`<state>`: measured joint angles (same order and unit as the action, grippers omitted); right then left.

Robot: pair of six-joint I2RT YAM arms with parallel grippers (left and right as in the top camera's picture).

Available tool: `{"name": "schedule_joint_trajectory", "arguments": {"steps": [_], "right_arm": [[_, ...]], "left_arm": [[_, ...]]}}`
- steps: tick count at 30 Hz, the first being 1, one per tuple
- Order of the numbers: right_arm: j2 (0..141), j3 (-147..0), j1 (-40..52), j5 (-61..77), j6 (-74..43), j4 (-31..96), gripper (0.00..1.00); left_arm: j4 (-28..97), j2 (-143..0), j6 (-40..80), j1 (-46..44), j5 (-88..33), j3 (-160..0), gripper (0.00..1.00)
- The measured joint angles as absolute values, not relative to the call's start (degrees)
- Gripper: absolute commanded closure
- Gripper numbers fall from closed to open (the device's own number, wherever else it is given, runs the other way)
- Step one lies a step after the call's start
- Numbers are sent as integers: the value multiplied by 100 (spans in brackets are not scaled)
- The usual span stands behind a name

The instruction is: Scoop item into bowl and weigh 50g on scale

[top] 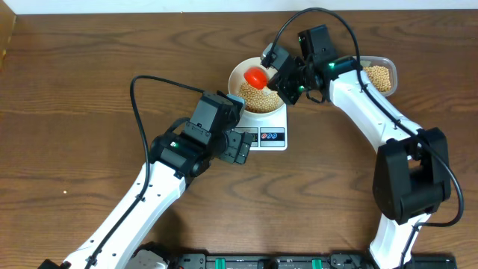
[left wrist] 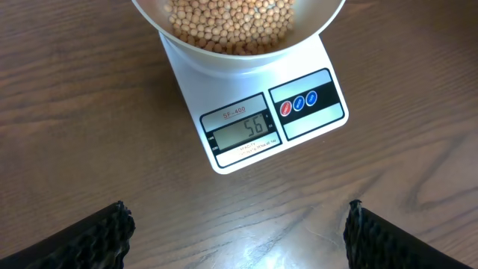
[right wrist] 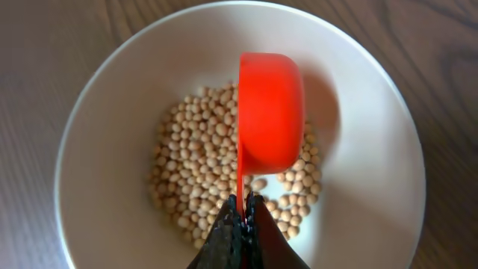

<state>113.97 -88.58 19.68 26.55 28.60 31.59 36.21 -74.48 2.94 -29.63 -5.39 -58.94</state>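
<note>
Brown wood-grain table [top: 89,60] under everything, with both arms reaching toward the middle. The white scale [left wrist: 314,112] sits there with the white bowl [top: 240,75] parked on top of it. A pile of small tan beans [right wrist: 194,179] covers the bottom of the bowl. The scale's display reads 56 (easy to read from the left wrist view), with the red and blue buttons just beside it.

The left gripper [left wrist: 239,217] hangs in front of the scale, near the display end, jaws spread wide with only bare wood between them. The right gripper [right wrist: 240,224] is pinched tight on the thin handle of a red scoop [right wrist: 269,112]. The cup of the scoop is turned on its side over the beans, inside the bowl's rim. Can't tell if anything is in the cup.

Off to the right, a clear plastic container [top: 390,63] holds more beans, partly hidden by the right arm.
</note>
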Motion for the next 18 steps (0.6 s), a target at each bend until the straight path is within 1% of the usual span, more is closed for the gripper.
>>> {"name": "schedule_joint_trajectory", "arguments": {"steps": [18], "right_arm": [[11397, -8689, 2119, 2460, 2858, 3065, 99]], "left_arm": [[3621, -7448, 294, -2963, -539, -5894, 8]]}}
